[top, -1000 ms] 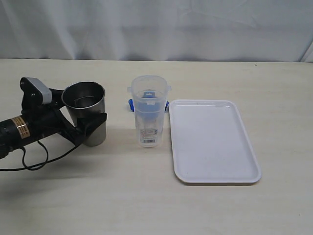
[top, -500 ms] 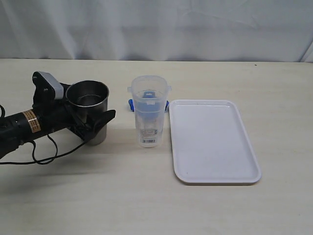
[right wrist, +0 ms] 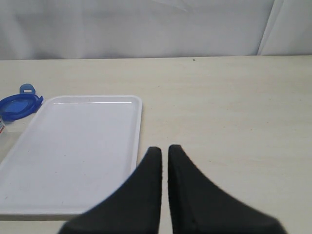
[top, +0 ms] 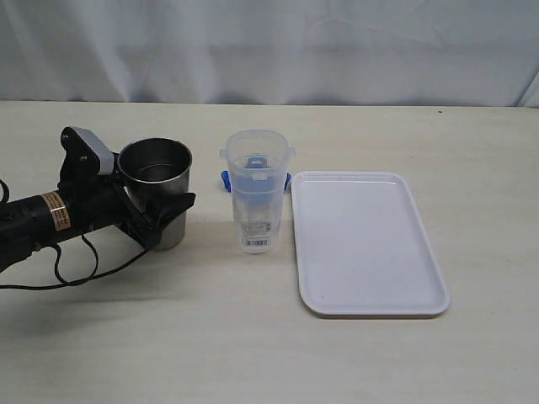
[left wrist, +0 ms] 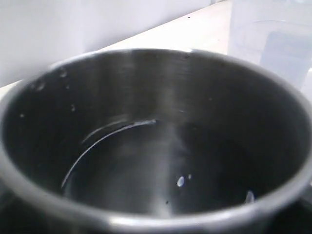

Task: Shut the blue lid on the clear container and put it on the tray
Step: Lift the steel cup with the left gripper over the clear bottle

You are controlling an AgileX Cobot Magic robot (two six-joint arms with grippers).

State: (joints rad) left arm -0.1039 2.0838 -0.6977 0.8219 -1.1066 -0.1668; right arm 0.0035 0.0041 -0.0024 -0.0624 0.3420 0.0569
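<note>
Lid (right wrist: 17,107) behind container (top: 257,202); left pincer (top: 164,212) flanks steel cup (top: 154,168), grip I cannot tell; right pincer (right wrist: 164,151) together; swinging could topple container.

The left hand (top: 171,200) is matte black, and its near finger (top: 168,210) is a flat bar with a blunt tip. Behind the hand, the arm (top: 29,223) is a black tube ringed by a tan label (top: 54,210) whose dark print is too small to read. A pale grey box (top: 87,150) sits on a black bracket above the wrist. A thin black cable (top: 84,279) trails under the arm. The right hand (right wrist: 165,148) has two matte black fingers (right wrist: 146,195), broad at the base and narrowing to rounded tips.
</note>
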